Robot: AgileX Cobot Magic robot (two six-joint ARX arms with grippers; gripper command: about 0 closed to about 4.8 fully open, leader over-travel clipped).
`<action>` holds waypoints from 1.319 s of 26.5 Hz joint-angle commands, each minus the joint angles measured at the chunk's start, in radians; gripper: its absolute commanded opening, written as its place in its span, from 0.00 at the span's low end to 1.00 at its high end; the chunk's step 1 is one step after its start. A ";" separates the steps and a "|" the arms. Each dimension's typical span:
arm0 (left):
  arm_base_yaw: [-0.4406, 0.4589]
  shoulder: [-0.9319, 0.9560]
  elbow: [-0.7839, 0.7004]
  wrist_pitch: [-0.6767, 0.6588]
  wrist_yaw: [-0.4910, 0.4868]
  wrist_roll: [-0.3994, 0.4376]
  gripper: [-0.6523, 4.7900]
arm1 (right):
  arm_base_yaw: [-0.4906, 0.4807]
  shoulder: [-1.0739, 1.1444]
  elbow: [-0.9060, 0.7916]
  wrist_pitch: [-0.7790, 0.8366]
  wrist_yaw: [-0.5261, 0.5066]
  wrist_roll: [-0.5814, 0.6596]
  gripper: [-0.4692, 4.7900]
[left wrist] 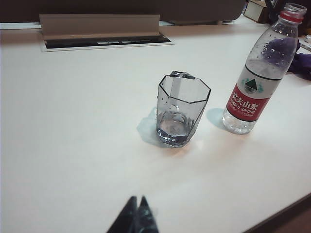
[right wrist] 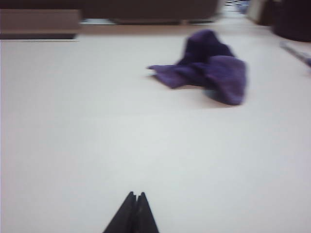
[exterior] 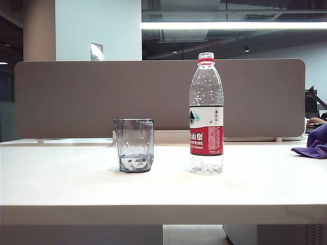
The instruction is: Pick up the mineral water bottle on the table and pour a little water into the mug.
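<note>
The mineral water bottle (exterior: pixel 206 115) stands upright and uncapped on the off-white table (exterior: pixel 76 184), with a red neck ring and a red-and-white label; the left wrist view shows the bottle (left wrist: pixel 260 77) too. To its left stands the smoky-grey faceted mug (exterior: pixel 134 145), with a little water at its bottom (left wrist: pixel 181 110). My left gripper (left wrist: pixel 137 199) is shut with nothing in it, well short of the mug. My right gripper (right wrist: pixel 135 194) is shut and empty over bare tabletop. Neither gripper shows in the exterior view.
A crumpled purple cloth (exterior: pixel 314 143) lies at the table's right edge, ahead of the right gripper (right wrist: pixel 209 68). A brown partition panel (exterior: pixel 153 97) runs along the table's far side, with a cable slot (left wrist: pixel 104 41) in the tabletop before it.
</note>
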 commanded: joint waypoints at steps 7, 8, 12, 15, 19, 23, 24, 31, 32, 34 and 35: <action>-0.001 0.000 0.003 0.013 0.001 0.002 0.11 | -0.094 -0.002 -0.008 0.017 0.000 -0.003 0.08; -0.001 0.000 0.003 0.013 0.001 0.002 0.11 | -0.094 -0.002 -0.008 0.017 0.000 -0.003 0.08; -0.001 0.000 0.003 0.013 0.000 0.002 0.11 | -0.094 -0.002 -0.008 0.017 0.000 -0.003 0.08; -0.001 0.000 0.003 0.013 0.001 0.002 0.11 | -0.094 -0.002 -0.008 0.014 -0.073 -0.002 0.08; -0.001 0.000 0.003 0.013 0.000 0.002 0.11 | -0.093 -0.002 -0.008 0.014 -0.158 -0.002 0.08; -0.001 0.000 0.003 0.013 0.001 0.002 0.11 | -0.093 -0.002 -0.008 0.014 -0.158 -0.002 0.08; -0.001 0.000 0.003 0.013 0.001 0.002 0.11 | -0.093 -0.002 -0.008 0.014 -0.158 -0.002 0.08; -0.001 -0.020 0.003 0.011 0.001 0.002 0.11 | -0.093 -0.002 -0.008 0.014 -0.158 -0.002 0.08; -0.003 -0.032 0.003 0.012 0.002 0.002 0.11 | -0.093 -0.002 -0.008 0.014 -0.158 -0.002 0.08; -0.003 -0.069 -0.004 0.014 0.000 0.002 0.11 | -0.093 -0.002 -0.008 0.013 -0.157 -0.002 0.08; -0.003 -0.091 -0.010 0.014 0.000 0.002 0.11 | -0.093 -0.002 -0.008 0.014 -0.158 -0.002 0.08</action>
